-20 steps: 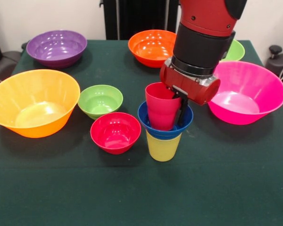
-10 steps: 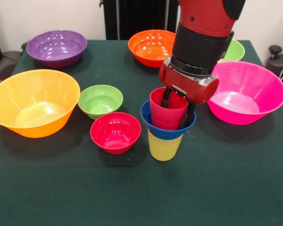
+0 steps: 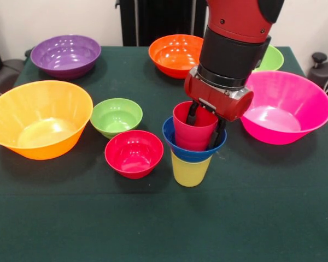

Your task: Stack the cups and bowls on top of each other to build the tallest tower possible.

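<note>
Jaws opened, cup stack shifted slightly right — jaws stand apart, straddling red cup [image 3: 193, 130] wall, inside blue bowl [image 3: 192, 152].

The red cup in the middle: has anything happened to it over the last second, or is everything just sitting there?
The red cup shifted slightly to the right and settled deeper into the blue bowl, which sits on the yellow cup; that stack nudged right too. The claw now has one finger inside the cup and one outside, straddling its wall. The loose bowls on the table stayed where they were.
</note>
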